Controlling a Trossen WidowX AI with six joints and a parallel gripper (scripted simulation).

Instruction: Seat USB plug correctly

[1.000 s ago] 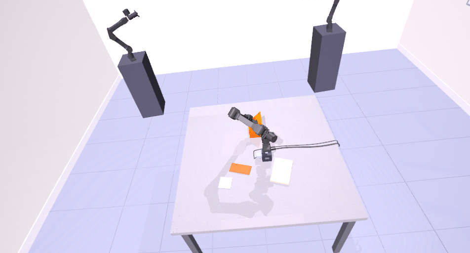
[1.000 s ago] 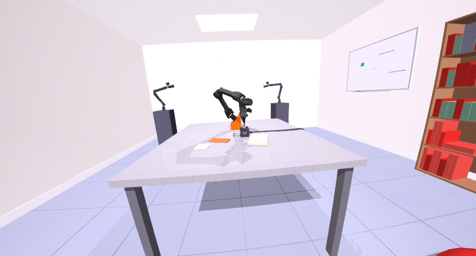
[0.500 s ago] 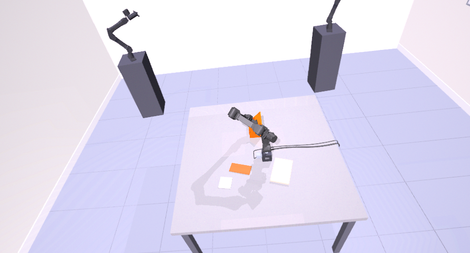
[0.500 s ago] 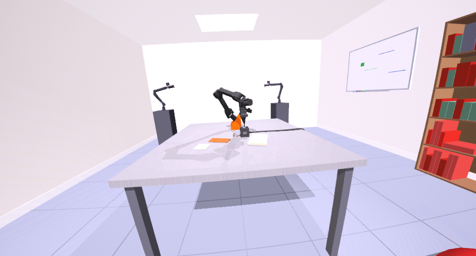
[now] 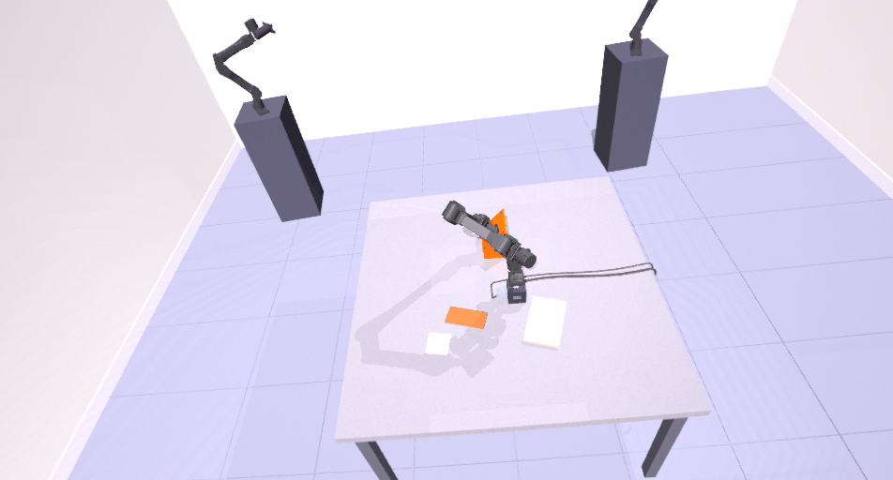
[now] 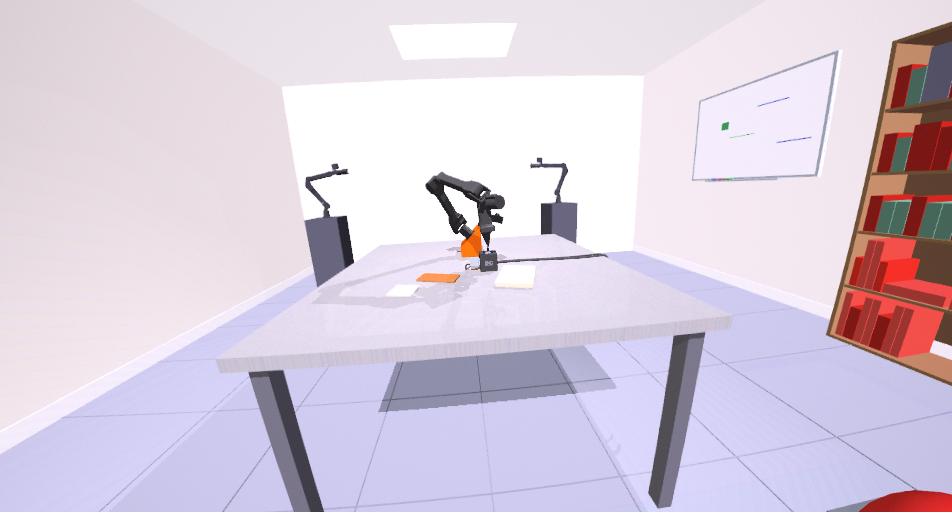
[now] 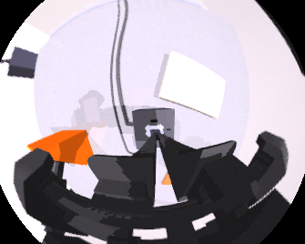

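Observation:
The dark power cube (image 5: 516, 295) (image 6: 488, 262) (image 7: 141, 119) stands upright on the table. My gripper (image 5: 516, 279) (image 6: 487, 248) (image 7: 157, 137) points down at the cube's top, its fingertips nearly together. It is shut on the USB plug (image 7: 155, 129), a small pale piece at the fingertips over the middle of the cube's top. A dark slot shows on the top just beyond the plug. The fingers hide the plug in the top and exterior views. I cannot tell its depth in the socket or which way round it is.
A dark cable (image 5: 587, 275) (image 6: 552, 259) runs from the cube to the table's right edge. A thick white slab (image 5: 544, 322) (image 6: 514, 276) (image 7: 192, 84) lies close to the cube. An orange slab (image 5: 465, 317) (image 6: 438, 278) and a white square (image 5: 437, 343) (image 6: 403, 290) lie front left.

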